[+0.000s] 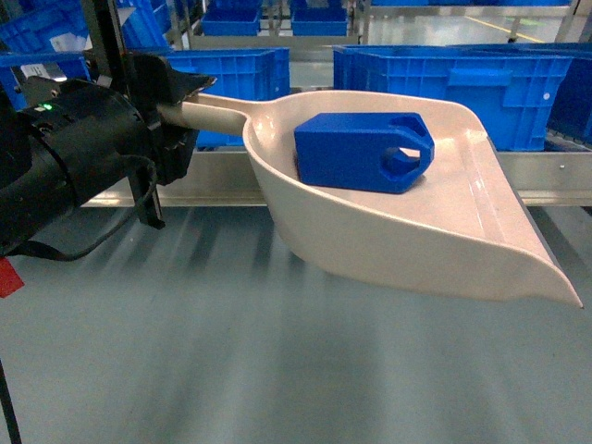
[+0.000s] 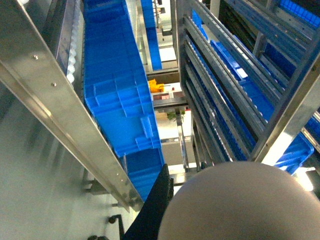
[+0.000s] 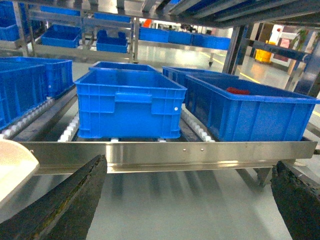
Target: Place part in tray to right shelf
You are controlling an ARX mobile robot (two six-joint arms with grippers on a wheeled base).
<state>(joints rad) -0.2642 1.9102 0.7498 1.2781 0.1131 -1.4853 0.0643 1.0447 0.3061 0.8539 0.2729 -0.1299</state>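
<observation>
No legible text or labels anywhere.

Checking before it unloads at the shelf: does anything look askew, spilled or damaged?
Nothing stands out. The part lies on its side inside the tray, well back from the lip. The left gripper clamps the tray's handle. The right gripper is open and empty. The crates sit square on the shelf.
</observation>
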